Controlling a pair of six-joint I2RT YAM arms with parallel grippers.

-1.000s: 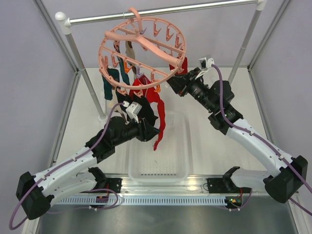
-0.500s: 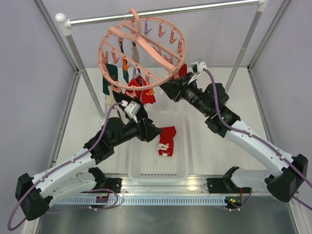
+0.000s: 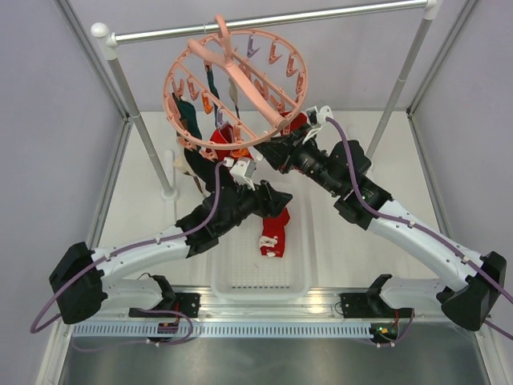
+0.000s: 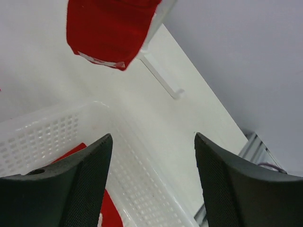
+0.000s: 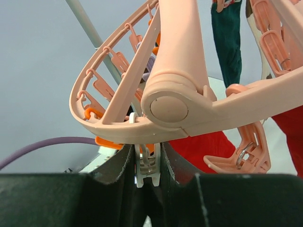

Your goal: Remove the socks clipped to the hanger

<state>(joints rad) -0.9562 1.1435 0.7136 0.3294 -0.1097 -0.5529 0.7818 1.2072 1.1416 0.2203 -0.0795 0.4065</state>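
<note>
Below the hanger [image 3: 238, 85], the clipped socks [image 3: 225, 144] are half hidden by its ring and the arms. Under its near rim, the right gripper [image 5: 146, 163] pinches 1 white clip [image 5: 145, 174]. Lower, the left gripper [image 4: 152, 141] is spread and empty above a basket [image 3: 260, 291] holding 1 red sock [image 3: 275, 233].

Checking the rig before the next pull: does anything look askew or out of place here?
The hanger hangs tilted rather than level: the right gripper pinches a white clip under its near rim. Otherwise nothing stands out; one red sock lies in the basket.
</note>
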